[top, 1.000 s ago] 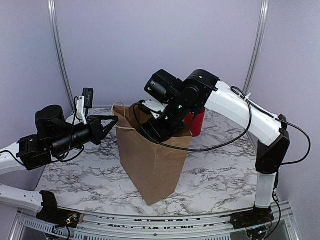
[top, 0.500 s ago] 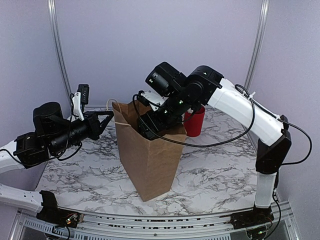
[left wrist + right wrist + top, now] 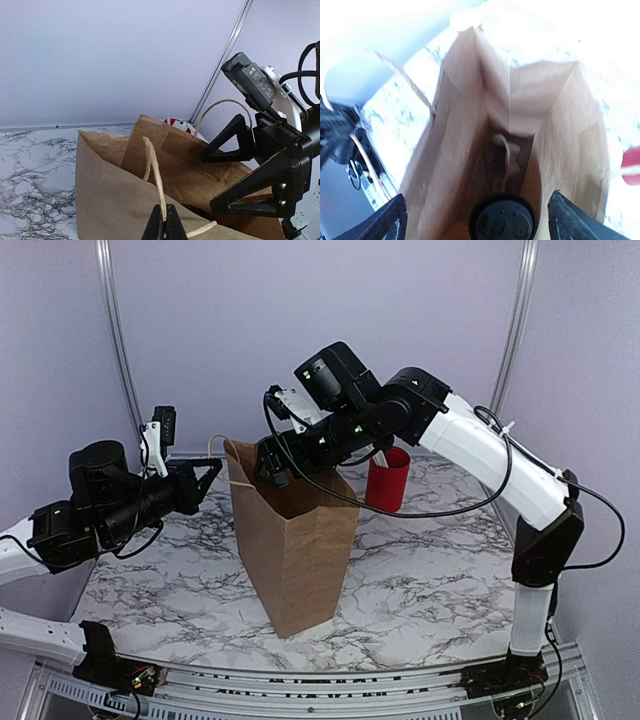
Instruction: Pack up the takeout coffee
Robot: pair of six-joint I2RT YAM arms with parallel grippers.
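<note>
Top external view: a brown paper bag (image 3: pixel 295 550) stands open on a marble counter (image 3: pixel 450 580), with a robot arm on each side. The left hand (image 3: pixel 212 474) is pinched fully closed on the bag's twine handle (image 3: pixel 152 170), holding that side of the mouth up. The right hand (image 3: pixel 272 468) hovers at the mouth of the bag with its fingers spread wide, gripping nothing. The right wrist view looks straight down into the bag. The coffee cup (image 3: pixel 502 219) sits inside with its black lid up, between the spread fingers but apart from both. A red cup (image 3: pixel 387 480) stands just behind the bag.

The cup looks packed, so the risk now lies in pulling away. A spread finger could catch the paper rim as the right hand lifts, dragging the bag over. The right arm's black cable (image 3: pixel 400 512) drapes across the bag's top and could snag in the same way. A tug on the handle by the left hand could tilt the bag, tip the cup and spill the coffee.
</note>
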